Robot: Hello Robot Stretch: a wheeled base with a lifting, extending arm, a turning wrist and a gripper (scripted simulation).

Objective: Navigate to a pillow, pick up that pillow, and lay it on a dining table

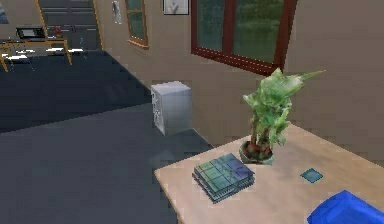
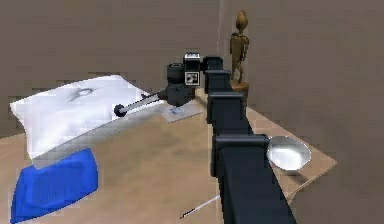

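A large white pillow (image 2: 75,110) lies on the light wooden table (image 2: 150,170) at the arm side view's left. The dark arm rises from the bottom edge, and the gripper (image 2: 128,106) at its far end points left, its fingers reaching the pillow's right edge. Whether it touches the pillow cannot be told, and I cannot tell whether it holds anything. The same table (image 1: 290,185) fills the forward view's lower right.
On the table are a blue cloth (image 2: 58,182), a metal bowl (image 2: 287,153), a wooden figure (image 2: 238,50), a potted plant (image 1: 268,110), stacked books (image 1: 224,176) and a small teal square (image 1: 312,175). A white box (image 1: 171,106) stands by the wall. Dark floor lies open to the left.
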